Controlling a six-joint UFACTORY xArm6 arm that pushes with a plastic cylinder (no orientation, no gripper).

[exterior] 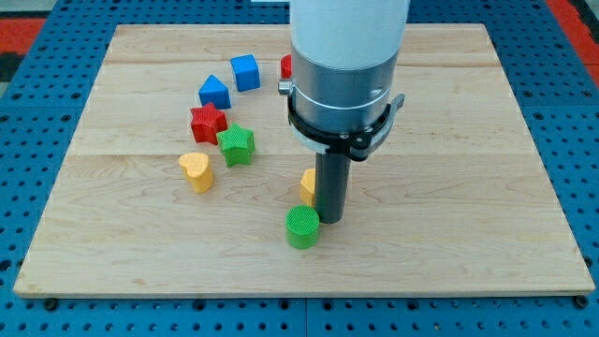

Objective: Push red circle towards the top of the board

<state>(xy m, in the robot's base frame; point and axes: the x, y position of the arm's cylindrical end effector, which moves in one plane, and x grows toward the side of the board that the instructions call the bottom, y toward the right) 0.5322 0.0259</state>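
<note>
The red circle [286, 66] shows only as a small red sliver near the view's top, mostly hidden behind the arm's grey and white body. My tip [331, 221] rests on the board in the lower middle, far below the red circle. It stands just right of and above the green cylinder [302, 227] and in front of a yellow block [308, 186], which it partly hides.
A blue cube [245, 72], a blue house-shaped block [213, 92], a red star [208, 122], a green star [236, 144] and a yellow heart [196, 171] lie at the left of the wooden board [468, 187]. Blue pegboard surrounds the board.
</note>
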